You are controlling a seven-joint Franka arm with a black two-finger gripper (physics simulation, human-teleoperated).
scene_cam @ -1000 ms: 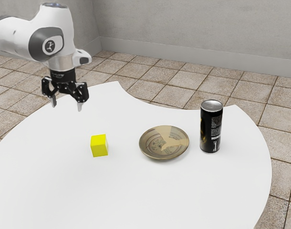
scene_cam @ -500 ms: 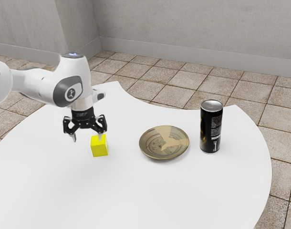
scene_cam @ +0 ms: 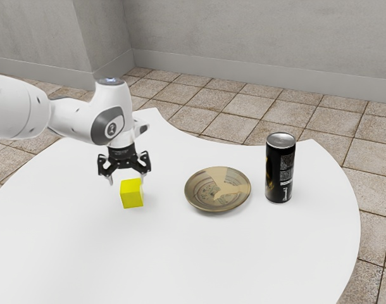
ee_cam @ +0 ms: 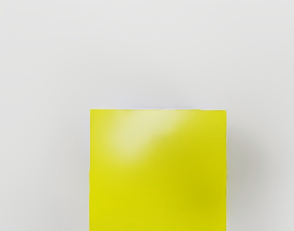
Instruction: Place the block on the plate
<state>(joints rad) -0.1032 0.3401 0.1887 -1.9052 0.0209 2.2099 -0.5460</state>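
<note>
In the exterior view my gripper is low over the table, its two fingers spread wide at the top of the yellow block. The block stands on the white table, and the fingertips are about level with its upper edge. Large in the wrist view, the same yellow block lies just under my hand. The brown patterned plate, with nothing on it, is on the exterior view's right of the block.
A tall black can stands on the white table, close beside the plate on the exterior view's right. Tiled floor lies beyond the table's curved edge.
My hand has come down and toward the exterior view's right, from high over the table to just above the block. Block, plate and can have stayed where they were.
</note>
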